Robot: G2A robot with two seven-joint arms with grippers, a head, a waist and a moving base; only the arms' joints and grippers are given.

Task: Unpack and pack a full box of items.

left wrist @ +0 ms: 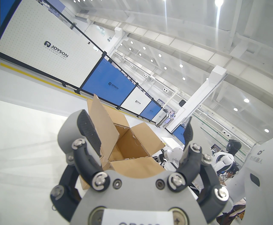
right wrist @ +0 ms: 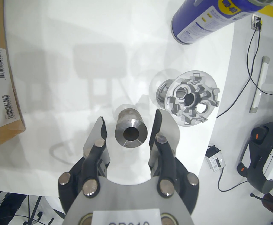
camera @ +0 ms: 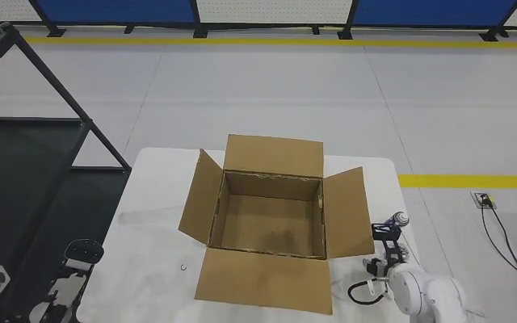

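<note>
- Here, the cardboard box (camera: 273, 156) sits at the middle of the white surface (camera: 153, 210), all four flaps folded outward and its brown bottom showing.
- The right claw (right wrist: 130, 122) hangs over the strip of surface between the box's right flap and the right edge, wide open and gripping nothing.
- A short steel tube (right wrist: 130, 130) stands upright between its fingers (right wrist: 103, 127), bore facing up, with a narrow gap on each side.
- Just beside the tube, toward the right edge, a flanged metal hub (right wrist: 187, 100) with raised teeth rests on the surface, apart from the claw.
- A blue spray can (right wrist: 204, 19) stands farther along the same edge, well apart from the tube and hub.
- The left claw (left wrist: 137, 123) is tilted upward and aimed at the box from the left side, fingers spread wide, holding nothing.
- On the floor past the right edge lie a black cable (right wrist: 251, 64) and a small white plug (right wrist: 215, 159).
</note>
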